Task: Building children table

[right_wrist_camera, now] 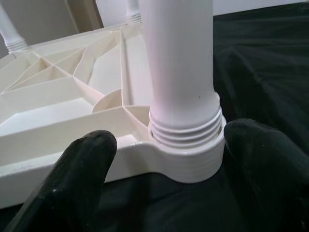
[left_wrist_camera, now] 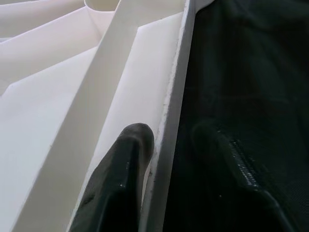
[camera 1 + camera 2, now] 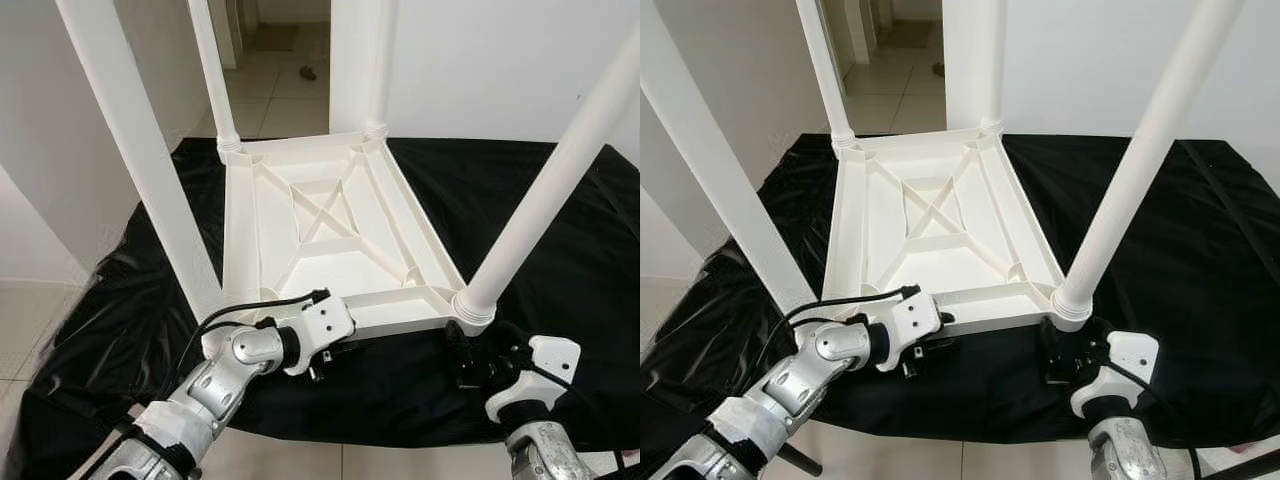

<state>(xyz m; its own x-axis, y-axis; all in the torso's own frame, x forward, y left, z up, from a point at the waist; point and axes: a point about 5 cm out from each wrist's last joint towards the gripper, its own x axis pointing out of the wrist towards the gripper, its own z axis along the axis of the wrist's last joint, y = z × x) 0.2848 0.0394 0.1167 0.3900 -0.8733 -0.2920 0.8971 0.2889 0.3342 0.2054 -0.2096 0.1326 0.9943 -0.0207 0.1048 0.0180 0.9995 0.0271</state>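
Observation:
A white plastic children's table (image 3: pixel 330 235) lies upside down on a black sheet (image 3: pixel 570 250). Its legs stand upward: the near left leg (image 3: pixel 140 150), the near right leg (image 3: pixel 545 190) and two far legs (image 3: pixel 212 70). My left gripper (image 2: pixel 171 135) is at the table's near rim (image 2: pixel 169 111), open around it with one finger inside the wall and one outside. At the near right corner my right gripper (image 1: pixel 174 145) stands open, a finger on either side of that leg's threaded socket (image 1: pixel 188 154), a small gap on both sides.
The black sheet covers a low surface whose front edge (image 3: pixel 400 440) is just below my arms; tiled floor (image 3: pixel 30 320) lies beyond it. White walls (image 3: pixel 480 60) stand behind, with a doorway (image 3: pixel 285 60) at the back.

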